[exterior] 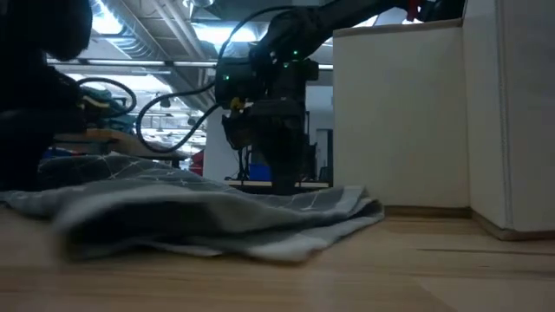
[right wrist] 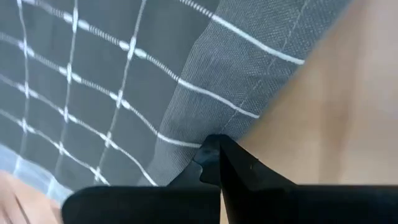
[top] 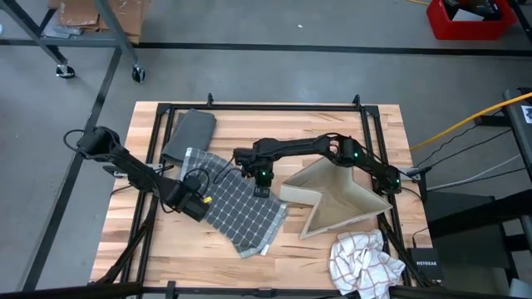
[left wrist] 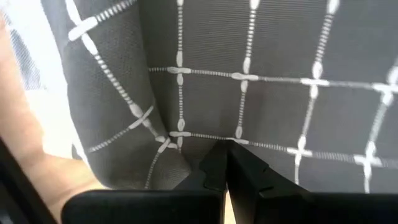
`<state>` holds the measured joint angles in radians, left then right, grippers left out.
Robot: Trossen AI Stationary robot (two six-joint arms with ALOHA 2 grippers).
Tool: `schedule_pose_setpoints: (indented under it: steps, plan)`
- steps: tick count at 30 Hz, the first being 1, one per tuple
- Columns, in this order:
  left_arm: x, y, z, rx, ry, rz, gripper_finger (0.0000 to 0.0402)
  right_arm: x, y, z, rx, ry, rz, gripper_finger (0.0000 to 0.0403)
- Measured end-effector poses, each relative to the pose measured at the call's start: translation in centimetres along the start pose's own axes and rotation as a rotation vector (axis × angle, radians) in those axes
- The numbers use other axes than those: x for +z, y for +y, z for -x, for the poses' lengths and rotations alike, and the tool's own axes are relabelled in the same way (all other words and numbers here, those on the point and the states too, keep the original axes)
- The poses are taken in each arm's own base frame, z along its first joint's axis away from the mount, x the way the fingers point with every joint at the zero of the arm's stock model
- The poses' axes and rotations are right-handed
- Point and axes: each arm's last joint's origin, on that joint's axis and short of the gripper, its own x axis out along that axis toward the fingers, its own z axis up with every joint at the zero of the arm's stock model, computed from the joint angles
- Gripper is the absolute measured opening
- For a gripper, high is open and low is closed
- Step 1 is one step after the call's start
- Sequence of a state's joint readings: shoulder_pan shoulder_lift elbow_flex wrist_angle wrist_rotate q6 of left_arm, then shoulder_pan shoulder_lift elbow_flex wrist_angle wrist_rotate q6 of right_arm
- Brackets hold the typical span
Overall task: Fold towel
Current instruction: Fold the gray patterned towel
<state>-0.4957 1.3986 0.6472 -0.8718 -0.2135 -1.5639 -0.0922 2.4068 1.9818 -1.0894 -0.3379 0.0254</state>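
Wooden table, grey checked towel, left pincer and right pincer both pinching its edges

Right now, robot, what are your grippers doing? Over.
Left gripper shut on grey towel. Right gripper shut on its edge. Cardboard box close beside.

Grey concrete floor surrounds the wooden table. A red bin sits at one corner. Ceiling lights glow overhead.

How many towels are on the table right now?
3: a grey checked towel mid-table with both grippers on it, a crumpled white checked towel at the near right corner, and a folded plain grey towel at the back left. More may be hidden.
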Motion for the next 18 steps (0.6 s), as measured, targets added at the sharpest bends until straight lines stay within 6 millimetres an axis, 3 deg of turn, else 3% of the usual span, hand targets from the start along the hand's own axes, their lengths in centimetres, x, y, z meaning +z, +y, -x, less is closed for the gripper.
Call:
schedule_pose_setpoints:
  steps: [6, 15, 18]
  plan:
    - [-0.1, -0.4, -1.2, 0.074, -0.04, -0.046, 0.0, -0.9, 2.9, -1.8, 0.078, 0.057, 0.052, 0.0001]
    - [0.8, -0.4, -1.4, 0.111, -0.291, -0.228, 0.0, -1.5, 8.8, -4.1, 0.145, 0.061, 0.186, 0.0001]
    - [1.5, -0.7, -1.5, 0.106, -0.336, -0.287, 0.0, -1.5, 9.3, -4.3, 0.135, 0.056, 0.157, 0.0001]
